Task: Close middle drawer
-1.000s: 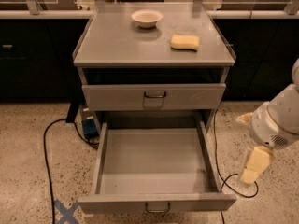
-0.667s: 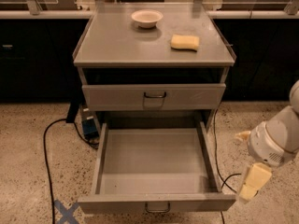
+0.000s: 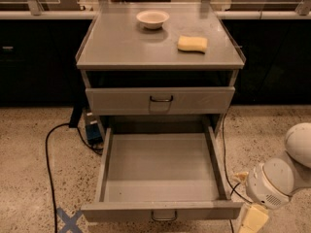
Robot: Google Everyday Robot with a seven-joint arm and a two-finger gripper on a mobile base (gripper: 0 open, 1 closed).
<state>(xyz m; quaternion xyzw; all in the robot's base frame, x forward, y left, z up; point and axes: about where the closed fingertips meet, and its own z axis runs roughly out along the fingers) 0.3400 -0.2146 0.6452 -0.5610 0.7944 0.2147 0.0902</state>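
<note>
Fully extended, grey middle drawer [image 3: 160, 165] juts from desk [image 3: 121, 45] over speckled floor [image 3: 24, 178]; end effector [image 3: 252, 220], aperture fully open, off front-right corner.

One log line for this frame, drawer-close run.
middle drawer: fully open, not yet closed | gripper: low, by drawer's front right corner, contact unclear | cabinet top: bowl, sponge

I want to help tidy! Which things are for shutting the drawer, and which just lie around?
For the job: open grey metal middle drawer; cream gripper, beside its front right corner.
Lying about: small white bowl, yellow sponge, black floor cable.
</note>
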